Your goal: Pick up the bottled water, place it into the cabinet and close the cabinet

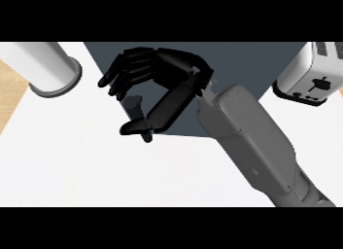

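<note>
While the right hand (156, 73) hangs over the edge of the dark cabinet (253, 61), its fingers (120, 78) are curled with the thumb stretched out below, and I can see nothing held in them. Nowhere can I make out the bottled water. A white cylinder (48, 65) stands at the far left of the white bench (95, 170), a toaster (314, 73) at the far right.

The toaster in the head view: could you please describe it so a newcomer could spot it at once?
Start at the dark panel along the counter's far side and follow it to the right edge. There stands the toaster, white, slots on top, with a black lever, unlike the plain white cylinder at far left.
</note>
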Robot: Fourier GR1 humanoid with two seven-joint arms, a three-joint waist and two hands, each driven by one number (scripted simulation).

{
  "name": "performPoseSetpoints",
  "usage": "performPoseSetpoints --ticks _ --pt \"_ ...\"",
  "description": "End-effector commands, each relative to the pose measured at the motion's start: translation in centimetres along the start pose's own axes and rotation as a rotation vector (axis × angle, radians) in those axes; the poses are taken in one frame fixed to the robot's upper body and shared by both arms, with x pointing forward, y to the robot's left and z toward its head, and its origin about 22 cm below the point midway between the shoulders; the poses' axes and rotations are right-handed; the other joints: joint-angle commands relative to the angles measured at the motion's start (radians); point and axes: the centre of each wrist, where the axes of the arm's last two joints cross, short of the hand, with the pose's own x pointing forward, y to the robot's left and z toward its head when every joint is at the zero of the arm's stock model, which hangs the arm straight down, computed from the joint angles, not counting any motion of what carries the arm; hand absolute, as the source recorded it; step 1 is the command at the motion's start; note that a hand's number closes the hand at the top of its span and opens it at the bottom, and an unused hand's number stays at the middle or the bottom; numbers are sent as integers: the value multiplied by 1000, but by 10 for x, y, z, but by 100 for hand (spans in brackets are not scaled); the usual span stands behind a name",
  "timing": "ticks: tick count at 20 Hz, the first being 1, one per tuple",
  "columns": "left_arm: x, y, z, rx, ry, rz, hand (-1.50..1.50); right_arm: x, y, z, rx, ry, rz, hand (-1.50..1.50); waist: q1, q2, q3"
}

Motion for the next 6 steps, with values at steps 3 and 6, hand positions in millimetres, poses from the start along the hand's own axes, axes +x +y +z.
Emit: performPoseSetpoints --ticks 3,6 --pt "-4 -5 -8 -54 -10 24 -150 60 -39 6 -257 -148 69 -150 8 20 3" --pt "-3 -3 -16 -35 -16 3 -150 63 -33 1 -261 -142 73 -150 -5 19 3"
